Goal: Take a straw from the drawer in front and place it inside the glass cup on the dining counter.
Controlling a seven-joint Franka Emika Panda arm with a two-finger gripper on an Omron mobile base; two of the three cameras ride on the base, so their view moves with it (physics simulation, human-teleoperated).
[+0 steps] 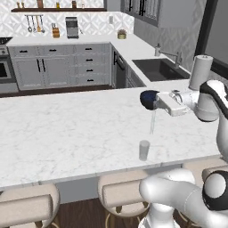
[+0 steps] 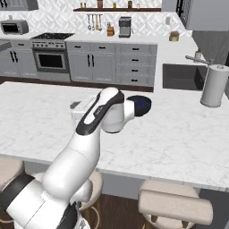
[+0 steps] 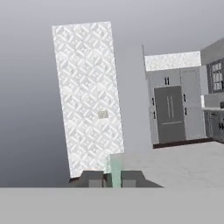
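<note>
With gripper (image 1: 154, 107) pinching straw (image 1: 152, 122), shift until glass cup (image 1: 144, 150) sits directly below, keep straw vertical, then lower.

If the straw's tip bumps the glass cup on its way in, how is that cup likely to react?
The glass cup looks small, narrow and apparently empty, so it is probably light and may slide on the smooth dining counter. Being taller than wide, it could tip if struck near the rim. The straw hangs thin and straight from the gripper, so it probably pushes only gently.
</note>
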